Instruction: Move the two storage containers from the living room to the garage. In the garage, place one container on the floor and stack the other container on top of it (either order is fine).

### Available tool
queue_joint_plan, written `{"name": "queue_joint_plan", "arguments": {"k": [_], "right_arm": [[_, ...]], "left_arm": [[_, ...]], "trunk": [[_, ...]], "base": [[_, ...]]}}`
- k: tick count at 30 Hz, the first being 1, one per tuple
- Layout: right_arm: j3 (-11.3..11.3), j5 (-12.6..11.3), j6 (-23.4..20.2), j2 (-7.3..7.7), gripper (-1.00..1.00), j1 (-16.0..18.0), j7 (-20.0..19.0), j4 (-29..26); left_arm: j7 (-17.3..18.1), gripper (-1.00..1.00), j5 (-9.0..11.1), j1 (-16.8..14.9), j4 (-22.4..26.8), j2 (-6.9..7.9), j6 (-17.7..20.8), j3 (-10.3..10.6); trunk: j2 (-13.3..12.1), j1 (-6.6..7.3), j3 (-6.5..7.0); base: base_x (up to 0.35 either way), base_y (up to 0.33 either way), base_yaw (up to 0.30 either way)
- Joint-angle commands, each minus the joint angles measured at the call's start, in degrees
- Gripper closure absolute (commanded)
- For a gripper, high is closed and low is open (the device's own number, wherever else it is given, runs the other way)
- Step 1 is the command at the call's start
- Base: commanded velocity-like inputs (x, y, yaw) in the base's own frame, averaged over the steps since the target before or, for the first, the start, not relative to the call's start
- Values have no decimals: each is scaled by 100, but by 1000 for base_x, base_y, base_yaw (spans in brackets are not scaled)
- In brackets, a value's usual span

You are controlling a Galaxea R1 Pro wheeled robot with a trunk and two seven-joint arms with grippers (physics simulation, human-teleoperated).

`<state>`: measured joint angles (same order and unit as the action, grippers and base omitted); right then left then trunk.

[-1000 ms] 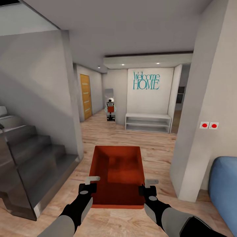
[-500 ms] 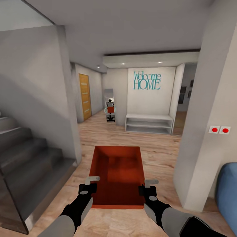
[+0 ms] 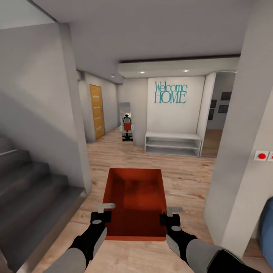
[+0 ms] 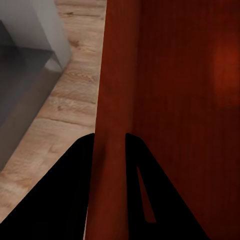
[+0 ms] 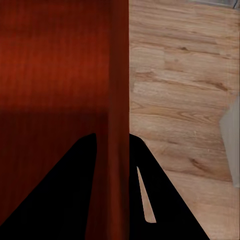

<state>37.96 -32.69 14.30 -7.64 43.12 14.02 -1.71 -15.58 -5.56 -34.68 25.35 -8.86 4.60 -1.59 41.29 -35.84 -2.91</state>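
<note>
— Looking down from the head, where's the container?

— Held out in front of the robot, above the wood floor, open side up, long axis running away from the camera. One orange-red box, nothing visible inside.

— How is it held?

— The left gripper pinches the left wall near the near corner; the right gripper pinches the right wall at about the same spot. In the left wrist view the wall runs straight between the two dark fingers, one outside the box and one inside. The right wrist view shows the same: the wall clamped between the fingers, wood floor on the outer side.

— So both jaws are closed on it?

— Yes, each pressed onto a thin wall, not spread.

— What's around?

— Grey stairs at the near left. A pale pillar at the right carrying red switches, with a blue object at the near right edge. Far ahead, a white wall with teal "Welcome HOME" lettering above a low white shelf. Left of that stands a mirror reflecting a robot, and further left a yellow door.
</note>
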Motion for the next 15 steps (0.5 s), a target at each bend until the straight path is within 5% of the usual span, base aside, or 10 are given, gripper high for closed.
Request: {"name": "queue_joint_plan", "arguments": {"k": [1, 15], "right_arm": [[-114, 87, 64, -1, 100, 4, -13, -26], [-114, 87, 64, -1, 100, 4, -9, -31]], "left_arm": [[-33, 100, -66, -4, 1, -2, 49, -403], [-33, 100, -60, -4, 1, -2, 49, -403]], "trunk": [[8, -5, -10], [8, -5, -10]], "base": [[321, 0, 0], [321, 0, 0]]}}
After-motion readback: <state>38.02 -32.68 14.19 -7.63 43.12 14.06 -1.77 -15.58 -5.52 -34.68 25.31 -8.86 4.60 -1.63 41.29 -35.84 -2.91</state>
